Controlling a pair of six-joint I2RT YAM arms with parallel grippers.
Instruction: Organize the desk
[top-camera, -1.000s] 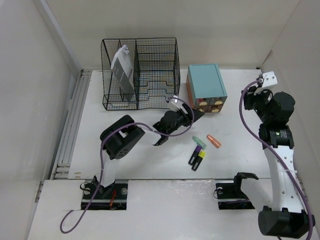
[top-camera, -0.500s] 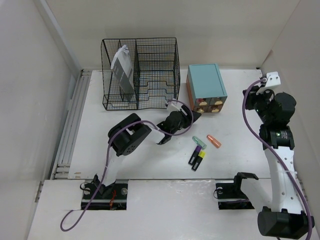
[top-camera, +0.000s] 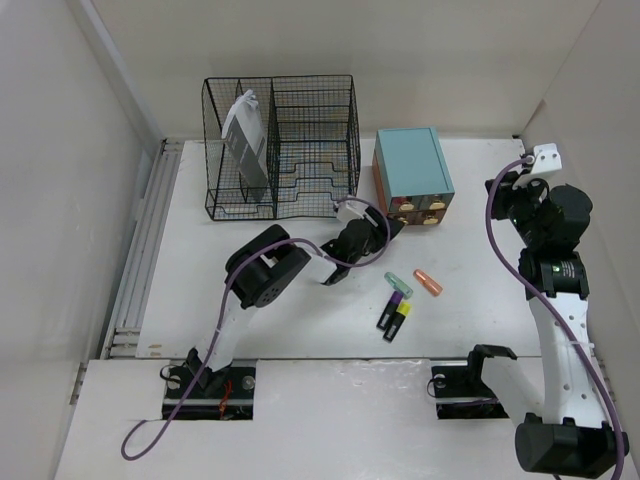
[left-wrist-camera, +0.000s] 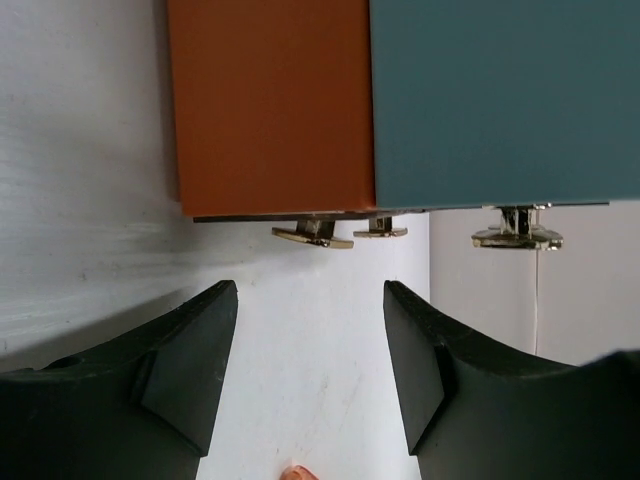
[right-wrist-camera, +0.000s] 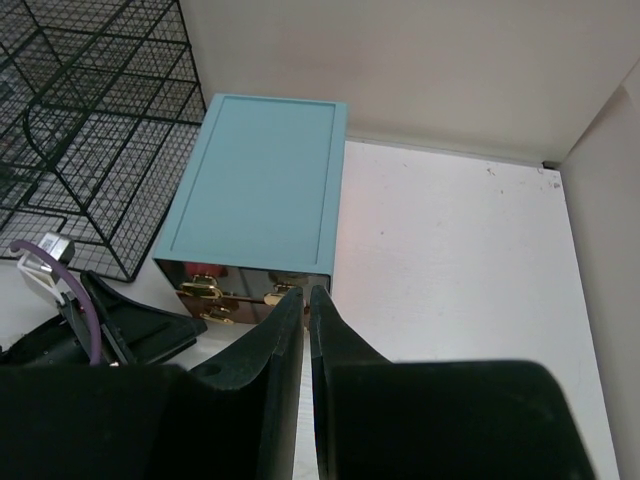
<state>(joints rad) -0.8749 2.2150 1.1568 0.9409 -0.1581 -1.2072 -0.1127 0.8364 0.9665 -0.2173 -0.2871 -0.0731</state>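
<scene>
One drawer pull pending: left gripper (left-wrist-camera: 310, 300) spread before brass handle (left-wrist-camera: 313, 236) of small teal box (left-wrist-camera: 500, 100) at twelve o'clock; right gripper (right-wrist-camera: 306, 295) pressed together; next, advance, pinch.

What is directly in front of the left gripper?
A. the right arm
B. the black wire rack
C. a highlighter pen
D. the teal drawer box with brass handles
D: the left gripper, open and empty, faces the drawer box, whose brass handles sit just beyond its fingertips.

Bare desk (left-wrist-camera: 90, 200) separates left gripper (left-wrist-camera: 308, 300) from drawer box (left-wrist-camera: 490, 100).
</scene>
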